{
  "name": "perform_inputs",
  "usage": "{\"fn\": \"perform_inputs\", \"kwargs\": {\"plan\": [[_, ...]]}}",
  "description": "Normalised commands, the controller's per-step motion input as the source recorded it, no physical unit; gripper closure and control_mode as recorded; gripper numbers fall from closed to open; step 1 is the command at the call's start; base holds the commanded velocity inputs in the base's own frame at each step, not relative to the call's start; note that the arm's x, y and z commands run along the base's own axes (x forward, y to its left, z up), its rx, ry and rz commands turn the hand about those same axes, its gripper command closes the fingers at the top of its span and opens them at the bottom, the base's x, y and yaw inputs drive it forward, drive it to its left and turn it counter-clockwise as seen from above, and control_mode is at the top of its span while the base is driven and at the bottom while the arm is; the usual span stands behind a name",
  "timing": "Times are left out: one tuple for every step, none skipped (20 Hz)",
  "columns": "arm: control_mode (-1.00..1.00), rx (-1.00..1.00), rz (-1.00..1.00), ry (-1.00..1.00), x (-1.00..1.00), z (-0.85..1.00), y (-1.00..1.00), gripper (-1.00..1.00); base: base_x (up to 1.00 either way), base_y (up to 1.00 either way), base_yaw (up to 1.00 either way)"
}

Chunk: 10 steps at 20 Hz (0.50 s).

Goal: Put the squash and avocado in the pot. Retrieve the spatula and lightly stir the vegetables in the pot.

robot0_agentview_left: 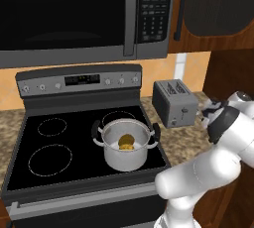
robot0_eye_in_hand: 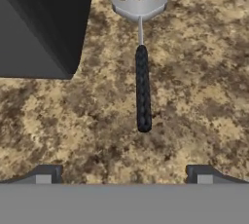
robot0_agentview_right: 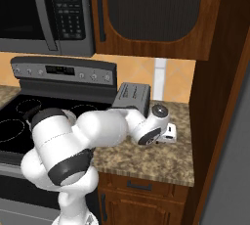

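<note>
Hand over the counter, spatula below. The spatula lies flat on the speckled stone counter just beside the toaster, on the side away from the stove; its slotted silver head points away from the camera, its thin shaft runs straight back into a black ribbed handle whose free end lies nearest the fingers. The gripper hangs above the handle's near end with its jaws spread wide and nothing between them; one dark fingertip stands to each side, and the handle lies roughly midway between them.

Handling, as judged: the tool looks light and stiff; the metal head and shaft are thin and probably slick, so a pinch there would likely slip or twist; the textured handle offers the better hold, taken across its width about midway along, so that the head does not droop far; lying low on the stone, it leaves little room under it, and the fingertips must come down close to the counter.

The pot stands on the stove well apart from the toaster; inside it rest the yellow squash and, touching it, the olive avocado.
</note>
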Motion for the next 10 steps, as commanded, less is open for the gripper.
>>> {"fn": "perform_inputs", "kwargs": {"plan": [[-1.0, 0.03, 0.01, 0.0, 0.19, -0.1, 0.0, -1.0, 0.0, 0.0, 0.0], [-1.0, 0.03, 0.0, 0.0, 0.17, -0.06, 0.0, -1.0, 0.0, 0.0, 0.0], [-1.0, 0.03, 0.0, 0.0, 0.16, -0.06, 0.0, -1.0, 0.0, 0.0, 0.0], [-1.0, 0.03, 0.0, 0.0, 0.14, -0.06, 0.0, -1.0, 0.0, 0.0, 0.0], [-1.0, 0.03, 0.0, 0.0, 0.16, -0.04, -0.02, -1.0, 0.0, 0.0, 0.0], [-1.0, 0.02, 0.0, 0.0, 0.18, -0.07, 0.0, -1.0, 0.0, 0.0, 0.0], [-1.0, 0.02, 0.0, 0.0, 0.16, -0.09, 0.0, -1.0, 0.0, 0.0, 0.0], [-1.0, 0.01, 0.0, 0.0, 0.14, -0.1, 0.0, -1.0, 0.0, 0.0, 0.0], [-1.0, 0.01, 0.0, 0.0, 0.14, -0.12, 0.0, -1.0, 0.0, 0.0, 0.0], [-1.0, 0.01, 0.0, 0.0, 0.11, -0.13, 0.0, -1.0, 0.0, 0.0, 0.0]]}}
